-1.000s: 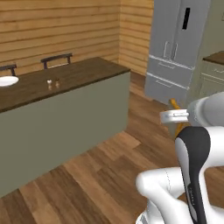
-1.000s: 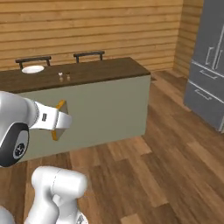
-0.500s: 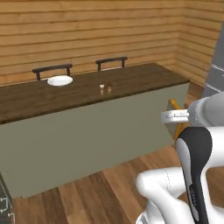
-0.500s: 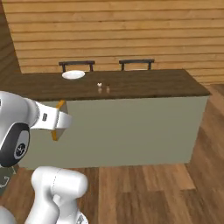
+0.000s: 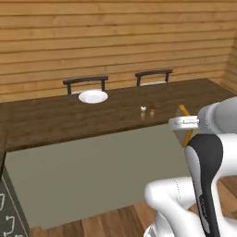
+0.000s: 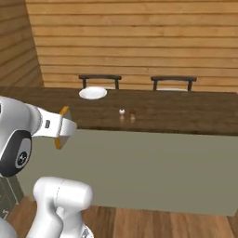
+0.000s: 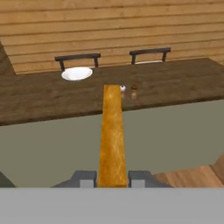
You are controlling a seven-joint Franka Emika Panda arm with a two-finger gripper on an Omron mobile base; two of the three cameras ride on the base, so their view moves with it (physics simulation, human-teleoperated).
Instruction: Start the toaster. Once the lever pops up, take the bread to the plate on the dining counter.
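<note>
My gripper [image 7: 112, 178] is shut on the bread [image 7: 112, 135], a thin slice seen edge-on as an orange-brown strip running up the hand view. From the base views the gripper [image 5: 185, 123] [image 6: 62, 128] hangs in front of the dining counter [image 5: 46, 120] [image 6: 195, 114] [image 7: 39, 98], short of its near edge, with the bread's crust [image 5: 183, 111] [image 6: 62, 112] showing beside the hand. The round white plate [image 5: 93, 96] [image 6: 93, 93] [image 7: 77, 73] lies at the counter's far side, left of the bread's line. The toaster and its lever are out of view.
Two small shakers [image 5: 147, 108] [image 6: 127, 112] [image 7: 128, 89] stand mid-counter, just right of the bread's line. Two dark chair backs [image 5: 85, 81] [image 5: 153, 74] rise behind the counter. The counter's grey front panel [image 6: 139, 167] faces me above the wood floor [image 6: 153, 225].
The whole picture has shifted as the base turned: the fridge has left the views and the counter now faces me squarely and closer. The gripper still holds the bread the same way.
</note>
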